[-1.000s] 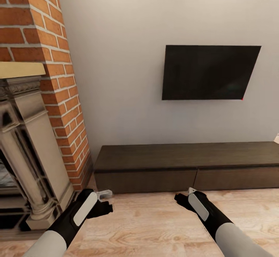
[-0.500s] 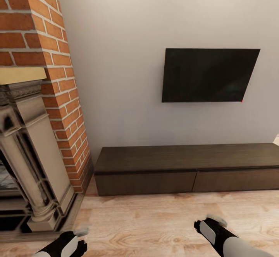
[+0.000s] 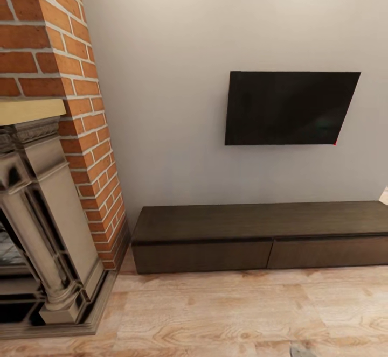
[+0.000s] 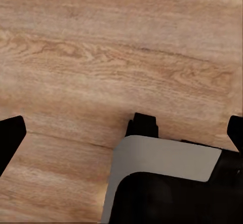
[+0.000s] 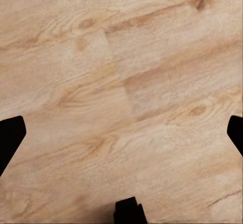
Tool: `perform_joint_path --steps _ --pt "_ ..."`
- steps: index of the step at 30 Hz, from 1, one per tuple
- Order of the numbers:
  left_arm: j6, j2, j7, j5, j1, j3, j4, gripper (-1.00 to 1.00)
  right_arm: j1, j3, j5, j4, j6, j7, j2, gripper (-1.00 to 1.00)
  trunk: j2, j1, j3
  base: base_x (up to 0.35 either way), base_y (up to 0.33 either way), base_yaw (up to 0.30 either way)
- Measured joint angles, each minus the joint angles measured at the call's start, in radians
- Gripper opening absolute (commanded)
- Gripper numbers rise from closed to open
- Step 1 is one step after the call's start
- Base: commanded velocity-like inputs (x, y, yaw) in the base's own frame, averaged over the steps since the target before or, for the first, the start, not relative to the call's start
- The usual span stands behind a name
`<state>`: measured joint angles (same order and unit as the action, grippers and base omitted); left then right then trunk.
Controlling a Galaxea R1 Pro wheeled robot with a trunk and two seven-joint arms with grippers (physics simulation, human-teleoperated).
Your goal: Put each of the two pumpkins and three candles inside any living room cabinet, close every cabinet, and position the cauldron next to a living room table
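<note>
The long, low dark-brown cabinet (image 3: 258,238) stands against the pale wall, and both of its wide drawer fronts are flush and shut. The pumpkins, the candles and the cauldron are out of view. In the left wrist view my left gripper (image 4: 121,135) hangs open over bare wood floor, its black fingertips (image 4: 9,139) far apart at the picture's edges. A grey-and-black part of the robot (image 4: 167,178) lies under it. My right gripper (image 5: 121,135) is open too, over the floor, with nothing between its fingertips (image 5: 10,138).
A brick chimney with a stone fireplace (image 3: 43,228) juts out left of the cabinet, its plinth reaching onto the floor. A dark television (image 3: 288,108) hangs on the wall above the cabinet. Light wood floor (image 3: 226,314) spreads in front.
Both arms have dropped down and out of the head view's lower edge. The whole picture has shifted slightly downward, so the camera moved; the cabinet and fireplace stay put.
</note>
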<state>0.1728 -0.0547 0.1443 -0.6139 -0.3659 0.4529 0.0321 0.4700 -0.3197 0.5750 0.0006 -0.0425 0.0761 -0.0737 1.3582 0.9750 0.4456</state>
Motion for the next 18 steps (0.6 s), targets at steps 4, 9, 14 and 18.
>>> perform_joint_path --steps 4,9,14,18 --pt "-0.031 0.004 -0.008 0.002 0.057 0.000 0.000 1.00 -0.059 0.000 -0.005 0.022 -0.074 0.002 0.027 1.00 -0.028 -0.015 -0.013 0.000 0.000 0.000" --pt "-0.086 0.003 -0.014 0.003 0.139 0.000 0.000 1.00 -0.139 0.001 -0.004 0.035 -0.155 0.002 0.062 1.00 -0.063 -0.035 -0.028 0.000 0.000 0.000" --pt "-0.130 -0.005 -0.014 0.004 0.183 0.000 -0.006 1.00 -0.174 0.002 -0.001 0.041 -0.165 0.005 0.082 1.00 -0.098 -0.054 -0.044 0.000 0.000 0.000" --pt "-0.147 -0.012 -0.013 0.006 0.214 0.001 -0.017 1.00 -0.192 0.005 0.001 0.045 -0.165 0.010 0.083 1.00 -0.126 -0.069 -0.057 0.000 0.000 0.000"
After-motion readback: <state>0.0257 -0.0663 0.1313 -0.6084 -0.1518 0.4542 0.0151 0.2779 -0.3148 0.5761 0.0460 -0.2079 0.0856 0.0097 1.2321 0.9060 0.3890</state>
